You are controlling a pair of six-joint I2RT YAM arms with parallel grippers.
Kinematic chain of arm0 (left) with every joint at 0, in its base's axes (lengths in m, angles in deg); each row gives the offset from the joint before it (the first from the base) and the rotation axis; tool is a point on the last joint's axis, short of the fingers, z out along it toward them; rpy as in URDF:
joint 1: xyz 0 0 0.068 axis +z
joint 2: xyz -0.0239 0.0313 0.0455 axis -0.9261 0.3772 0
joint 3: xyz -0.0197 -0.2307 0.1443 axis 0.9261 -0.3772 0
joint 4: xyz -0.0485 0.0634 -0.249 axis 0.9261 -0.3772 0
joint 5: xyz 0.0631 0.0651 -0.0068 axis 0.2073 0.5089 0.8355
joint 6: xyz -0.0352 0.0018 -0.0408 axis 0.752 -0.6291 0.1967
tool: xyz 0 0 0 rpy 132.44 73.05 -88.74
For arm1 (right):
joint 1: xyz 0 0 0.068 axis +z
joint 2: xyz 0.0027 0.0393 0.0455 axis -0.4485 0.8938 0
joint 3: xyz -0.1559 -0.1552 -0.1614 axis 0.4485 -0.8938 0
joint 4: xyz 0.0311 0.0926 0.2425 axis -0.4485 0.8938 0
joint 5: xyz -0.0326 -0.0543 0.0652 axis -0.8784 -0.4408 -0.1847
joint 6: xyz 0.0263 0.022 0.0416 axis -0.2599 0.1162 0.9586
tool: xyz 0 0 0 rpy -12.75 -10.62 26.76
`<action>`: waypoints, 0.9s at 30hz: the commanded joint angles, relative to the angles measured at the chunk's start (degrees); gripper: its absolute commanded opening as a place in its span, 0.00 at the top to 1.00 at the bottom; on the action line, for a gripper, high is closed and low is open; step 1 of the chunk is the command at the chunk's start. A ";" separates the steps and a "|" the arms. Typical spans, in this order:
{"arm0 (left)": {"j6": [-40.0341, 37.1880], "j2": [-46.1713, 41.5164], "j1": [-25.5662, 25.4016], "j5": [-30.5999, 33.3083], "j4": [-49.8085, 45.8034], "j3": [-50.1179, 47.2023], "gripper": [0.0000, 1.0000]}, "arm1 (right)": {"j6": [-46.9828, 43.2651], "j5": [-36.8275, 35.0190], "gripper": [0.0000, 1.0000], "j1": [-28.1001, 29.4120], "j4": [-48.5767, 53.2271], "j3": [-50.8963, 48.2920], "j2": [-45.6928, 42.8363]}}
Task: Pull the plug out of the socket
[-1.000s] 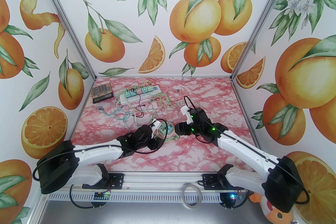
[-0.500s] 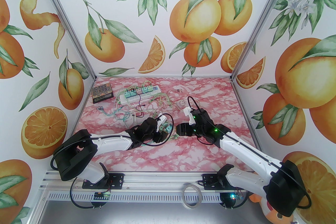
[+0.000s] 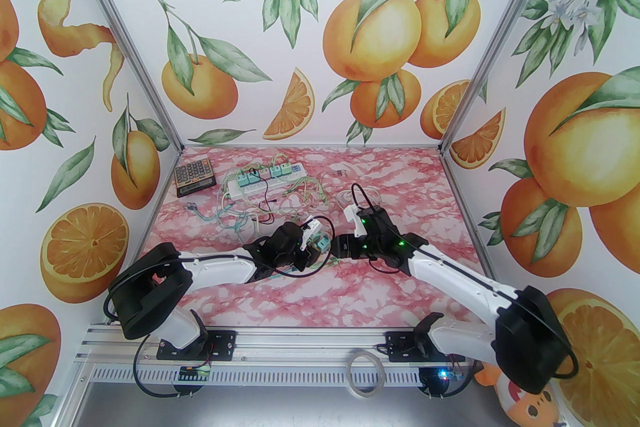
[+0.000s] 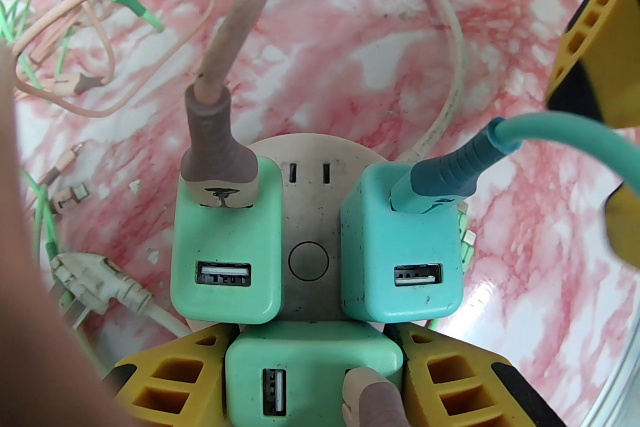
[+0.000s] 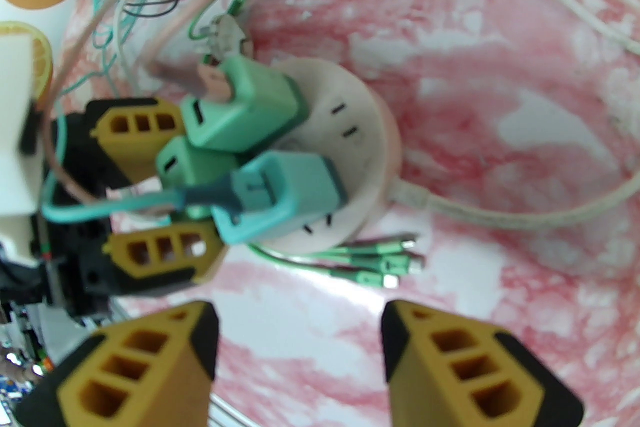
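- Green plastic, the near plug (image 4: 310,355) sits in the round off-white socket (image 4: 305,215), which is on the pink marbled worktop (image 4: 350,39) between the two arms.
- The left gripper (image 4: 312,340) has its yellow fingers (image 4: 170,380) against both sides of that plug and is narrowed to its width. I cannot tell how hard it squeezes.
- The right gripper (image 5: 300,315) hangs just beside the socket with its jaws wide and nothing between them.
- Two neighbours crowd the socket, both close to the left fingers: a mint plug (image 4: 225,255) with a brown cable and a teal plug (image 4: 400,255) with a teal cable.
- To pull well, I judge the grip should sit low on the plug's flat sides. The draw should run straight out from the socket face, without rocking.
- The socket looks light and loose, so it will likely lift with the plug. The right gripper pinning its rim would give something to pull against.
- Watch the cables, since a snag could drag the neighbours along.
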State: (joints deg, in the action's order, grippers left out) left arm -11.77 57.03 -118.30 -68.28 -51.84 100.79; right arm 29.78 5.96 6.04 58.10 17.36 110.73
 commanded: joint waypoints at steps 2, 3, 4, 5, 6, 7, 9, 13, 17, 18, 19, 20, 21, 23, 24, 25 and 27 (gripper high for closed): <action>1.16 0.81 -1.00 -0.77 -0.15 2.54 0.60 | 2.29 1.29 0.43 0.71 -6.06 0.27 2.41; 1.25 0.93 -1.22 -0.69 -0.34 2.68 0.60 | 2.41 1.25 0.44 0.69 -6.75 0.46 3.00; 1.29 1.02 -1.38 -0.58 -0.55 2.92 0.59 | 2.45 1.33 0.44 0.70 -7.36 0.61 3.61; 1.37 1.16 -1.57 -0.33 -0.89 3.26 0.59 | 2.55 1.32 0.44 0.72 -7.76 0.91 4.35; 1.41 1.25 -1.66 -0.18 -1.09 3.45 0.59 | 2.57 1.31 0.45 0.79 -8.05 1.19 5.08; 1.44 1.26 -1.84 -0.11 -1.19 3.57 0.59 | 2.56 1.16 0.45 0.75 -8.15 1.44 5.64; 1.43 1.53 -2.12 0.11 -1.58 3.88 0.59 | 2.12 0.86 0.46 0.78 -8.41 1.72 6.72; 1.53 2.07 -2.28 0.43 -1.98 4.22 0.59 | 1.18 -0.68 0.46 0.64 -8.28 1.68 8.25; 1.91 2.34 -2.76 0.53 -2.25 4.49 0.59 | 1.12 -0.35 0.47 0.53 -9.45 1.70 9.85; 2.00 2.38 -2.83 0.68 -2.29 4.53 0.59 | 1.04 -0.85 0.48 0.52 -9.41 1.71 10.26; 2.05 2.50 -2.93 0.75 -2.25 4.61 0.59 | 0.71 -1.45 0.49 0.53 -9.15 1.67 10.57; 2.09 2.55 -2.98 1.04 -2.16 4.55 0.59 | 0.14 -2.09 0.50 0.53 -8.84 1.72 10.84; 2.21 2.58 -3.21 1.24 -2.16 4.69 0.59 | -0.33 -2.71 0.50 0.54 -8.33 1.72 11.17; 3.03 2.58 -3.20 1.81 -2.58 4.95 0.59 | -1.13 -3.81 0.51 0.53 -6.80 1.80 11.51; 3.25 2.45 -3.17 1.92 -2.71 5.07 0.59 | -1.62 -3.93 0.52 0.53 -6.20 1.74 11.54; 3.56 2.27 -3.15 1.81 -2.70 5.23 0.60 | -1.67 -4.05 0.52 0.54 -5.93 1.59 11.44; 3.97 2.12 -3.07 1.75 -2.69 5.29 0.60 | -1.73 -4.23 0.52 0.51 -5.76 1.48 11.35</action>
State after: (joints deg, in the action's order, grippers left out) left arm -9.89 58.95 -120.77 -65.08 -54.26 103.79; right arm 29.87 6.10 6.34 49.31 18.91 120.37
